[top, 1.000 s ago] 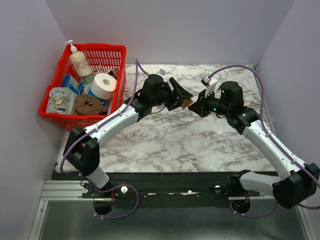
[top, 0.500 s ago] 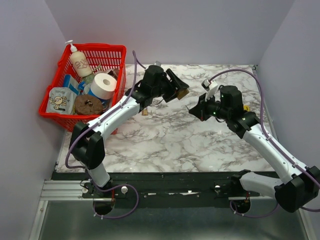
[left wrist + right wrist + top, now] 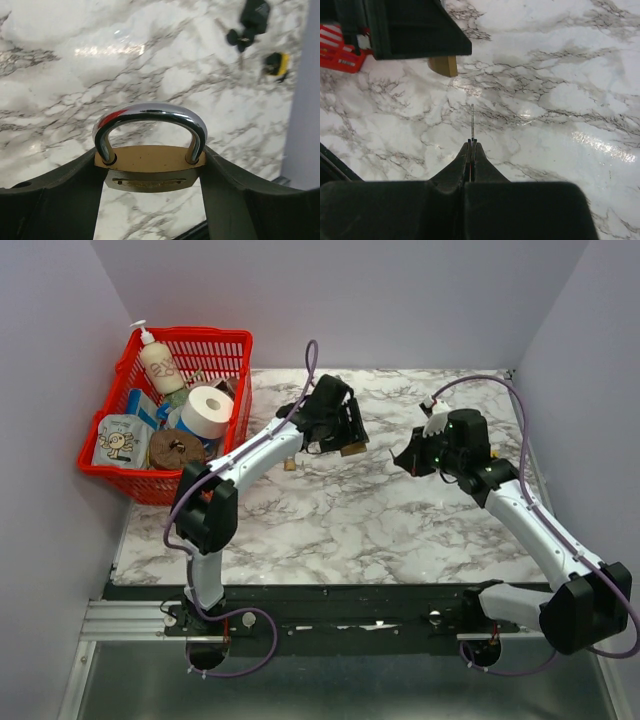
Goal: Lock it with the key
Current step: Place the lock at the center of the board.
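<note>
Now the left gripper (image 3: pixel 347 436), clamping the brass steel-shackled padlock (image 3: pixel 150 172), has swung clear of the thin metal key (image 3: pixel 472 122) pinched by the right gripper (image 3: pixel 471 149); the shut padlock is being lowered to the table.

A robot test bench in a lab

Plain bare walls (image 3: pixel 340 300) box in a marble-look table (image 3: pixel 380 530). The left arm (image 3: pixel 245 462) and right arm (image 3: pixel 530 518) are bolted to a metal rail (image 3: pixel 120 620) at its near edge and trail purple cables (image 3: pixel 480 378). A red basket (image 3: pixel 200 337) holds assorted household props, among them a soap bottle (image 3: pixel 158 365) and a paper roll (image 3: pixel 207 412).
</note>
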Motion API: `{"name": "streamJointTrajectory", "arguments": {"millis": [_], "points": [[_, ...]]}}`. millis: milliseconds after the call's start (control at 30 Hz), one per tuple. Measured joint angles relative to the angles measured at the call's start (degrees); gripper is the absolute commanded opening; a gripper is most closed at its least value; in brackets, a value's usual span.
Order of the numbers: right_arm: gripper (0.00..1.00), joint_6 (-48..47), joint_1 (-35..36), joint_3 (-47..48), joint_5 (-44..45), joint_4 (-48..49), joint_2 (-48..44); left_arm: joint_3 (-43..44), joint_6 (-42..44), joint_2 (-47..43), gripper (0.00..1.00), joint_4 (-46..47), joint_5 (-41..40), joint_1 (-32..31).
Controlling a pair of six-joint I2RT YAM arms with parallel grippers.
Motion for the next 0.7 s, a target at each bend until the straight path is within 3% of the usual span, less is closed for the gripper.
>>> {"name": "streamJointTrajectory", "arguments": {"millis": [233, 700], "points": [[0.01, 0.0, -1.5, 0.2, 0.3, 0.1, 3.7, 3.8, 4.9, 11.3, 0.00, -5.7, -0.9, 0.0], [0.01, 1.9, -3.4, 0.4, 0.5, 3.9, 12.6, 11.9, 6.5, 21.1, 0.02, -6.8, -1.2, -0.3]]}}
